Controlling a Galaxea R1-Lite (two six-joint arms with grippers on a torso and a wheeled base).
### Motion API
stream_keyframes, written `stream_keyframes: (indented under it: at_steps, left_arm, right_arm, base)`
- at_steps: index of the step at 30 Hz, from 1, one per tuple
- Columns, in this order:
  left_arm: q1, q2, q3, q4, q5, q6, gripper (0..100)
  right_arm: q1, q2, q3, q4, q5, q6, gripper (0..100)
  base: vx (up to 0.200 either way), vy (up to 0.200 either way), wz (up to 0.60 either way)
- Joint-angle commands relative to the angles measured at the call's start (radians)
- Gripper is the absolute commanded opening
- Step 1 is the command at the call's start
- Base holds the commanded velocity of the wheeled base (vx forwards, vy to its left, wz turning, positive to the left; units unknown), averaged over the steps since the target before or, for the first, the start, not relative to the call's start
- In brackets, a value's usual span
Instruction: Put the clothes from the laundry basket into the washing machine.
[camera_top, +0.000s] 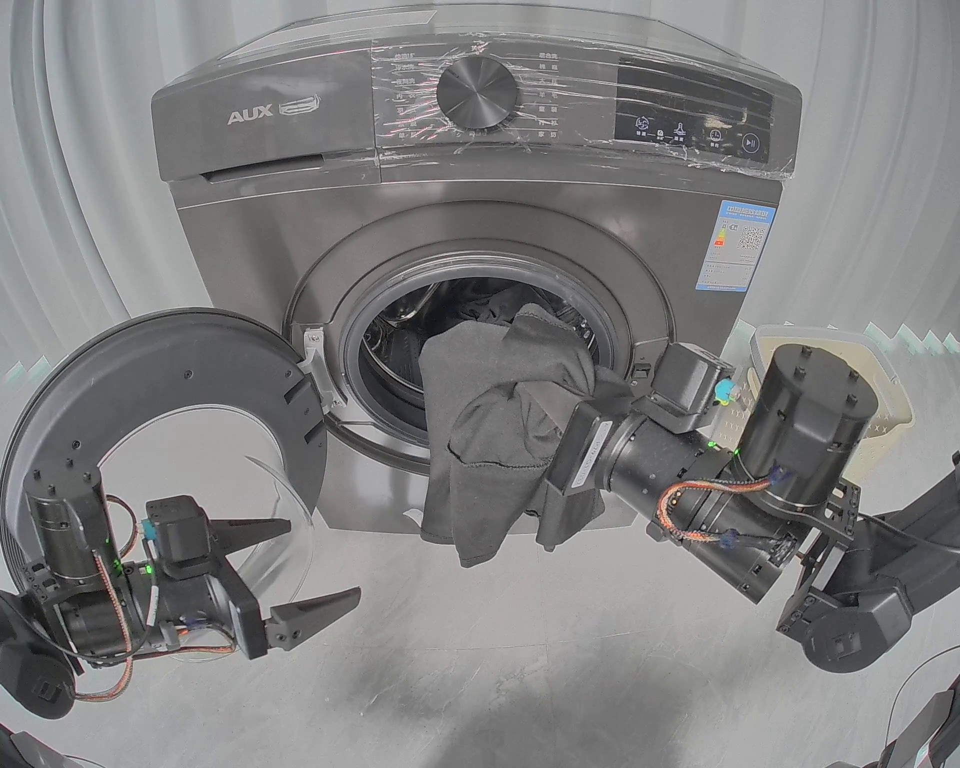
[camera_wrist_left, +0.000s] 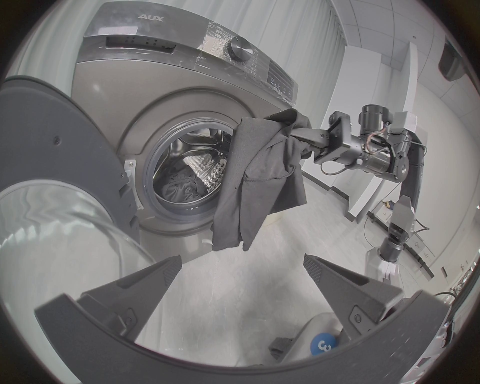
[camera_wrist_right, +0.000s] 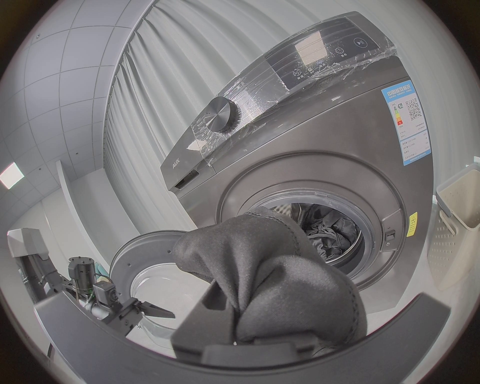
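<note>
R gripper (camera_top: 575, 445) clamped on dark grey cloth garment (camera_top: 490, 420), at drum mouth of grey front-load washing machine (camera_top: 300, 230), prob. for feed-in | L gripper (camera_top: 325, 558) fingers apart, empty, low.

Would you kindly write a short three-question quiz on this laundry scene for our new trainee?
1. Fill in: the left gripper is ____ (open or shut).
2. Which gripper holds the dark garment? A) left B) right C) neither
3. True or false: the washing machine door is shut.
Key: 1 open, holding nothing. 2 B, the right gripper. 3 False, the door stands open.
</note>
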Motion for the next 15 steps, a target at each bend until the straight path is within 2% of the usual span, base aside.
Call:
stream_keyframes:
  at_steps: [1, 8, 15]
  left_arm:
    - [-0.035, 0.176, -0.039, -0.103, 0.046, -0.005, 100]
    - [-0.092, 0.3, -0.056, -0.203, 0.11, -0.007, 100]
    - [-0.11, 0.388, -0.09, -0.254, 0.115, -0.02, 100]
  right_arm:
    - [0.005, -0.01, 0.009, 0.001, -0.003, 0.0, 0]
    - [0.005, -0.022, 0.018, -0.004, -0.003, 0.001, 0]
    - [0.012, -0.024, 0.017, -0.005, -0.003, 0.0, 0]
  base:
    - [0.0, 0.0, 0.0]
    - [0.0, 0.0, 0.0]
    - [0.0, 0.0, 0.0]
